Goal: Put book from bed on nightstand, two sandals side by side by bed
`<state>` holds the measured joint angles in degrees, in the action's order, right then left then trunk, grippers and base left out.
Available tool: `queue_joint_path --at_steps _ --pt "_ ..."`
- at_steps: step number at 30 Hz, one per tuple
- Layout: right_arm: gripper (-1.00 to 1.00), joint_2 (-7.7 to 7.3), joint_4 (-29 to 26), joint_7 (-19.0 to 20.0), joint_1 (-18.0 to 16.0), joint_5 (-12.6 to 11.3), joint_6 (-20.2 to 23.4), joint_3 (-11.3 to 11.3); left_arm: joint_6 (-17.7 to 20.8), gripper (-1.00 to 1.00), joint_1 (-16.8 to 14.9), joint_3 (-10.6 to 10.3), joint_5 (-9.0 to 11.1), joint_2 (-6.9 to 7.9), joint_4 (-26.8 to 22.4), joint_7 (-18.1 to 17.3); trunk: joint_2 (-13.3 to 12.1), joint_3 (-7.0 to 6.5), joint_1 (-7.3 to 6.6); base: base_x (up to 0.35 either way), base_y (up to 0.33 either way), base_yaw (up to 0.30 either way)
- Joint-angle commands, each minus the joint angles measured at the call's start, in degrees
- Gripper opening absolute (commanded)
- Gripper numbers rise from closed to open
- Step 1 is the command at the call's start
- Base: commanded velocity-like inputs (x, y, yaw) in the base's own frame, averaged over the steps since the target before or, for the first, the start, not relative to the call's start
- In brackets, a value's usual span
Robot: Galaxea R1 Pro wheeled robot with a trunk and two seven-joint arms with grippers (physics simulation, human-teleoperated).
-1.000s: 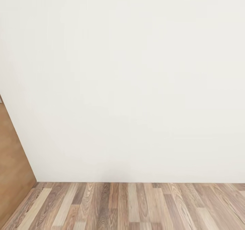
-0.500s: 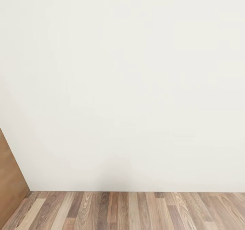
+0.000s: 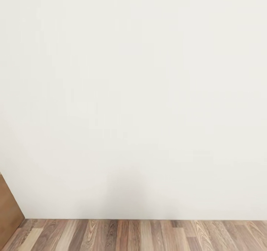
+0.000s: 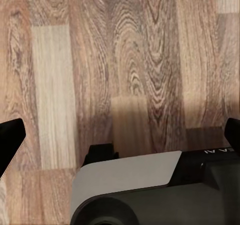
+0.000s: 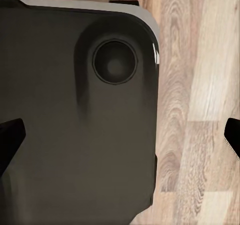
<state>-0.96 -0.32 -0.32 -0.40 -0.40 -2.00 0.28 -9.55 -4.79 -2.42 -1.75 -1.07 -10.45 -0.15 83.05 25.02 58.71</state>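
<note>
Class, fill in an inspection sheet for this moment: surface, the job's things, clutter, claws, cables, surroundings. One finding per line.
Surface: wood-plank floor, bare where visible.
Job's things: nothing seen.
Clutter: nothing seen.
Claws: left claw and right claw both open, dark fingertips wide apart at the picture edges, holding nothing, above the floor and the robot's dark base.
Cables: nothing seen.
Surroundings: plain white wall close ahead; brown wooden panel at far left.

wall (image 3: 133, 95): plain off-white, matt, smooth | floor (image 3: 148, 236): wood-grain planks in mixed brown and pale tones, low sheen | panel (image 3: 9, 210) at the head view's left: smooth mid-brown wood look | robot base (image 5: 80, 125): dark, smooth, slightly glossy casing, pale grey edging
</note>
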Motion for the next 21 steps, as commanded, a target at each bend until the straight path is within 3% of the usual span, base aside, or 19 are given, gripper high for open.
queue_joint_path --at_steps 1,13,21 --pt "1.00 0.00 0.05 -0.03 -0.04 -0.04 -0.20 0.04 -0.20 1.00 -0.04 -0.22 -0.18 0.02 0.05 0.06 0.03 0.06 0.02 0.247 0.000 0.000" --pt "1.00 0.00 0.05 -0.03 -0.04 -0.04 -0.20 0.07 -0.20 1.00 -0.04 -0.22 -0.18 0.02 0.07 0.06 0.03 0.06 0.02 0.218 0.000 0.000" --pt "1.00 0.00 0.05 -0.03 -0.04 -0.04 -0.20 0.07 -0.20 1.00 -0.04 -0.22 -0.18 0.02 0.03 0.06 0.03 0.06 0.02 0.092 0.000 -0.001"
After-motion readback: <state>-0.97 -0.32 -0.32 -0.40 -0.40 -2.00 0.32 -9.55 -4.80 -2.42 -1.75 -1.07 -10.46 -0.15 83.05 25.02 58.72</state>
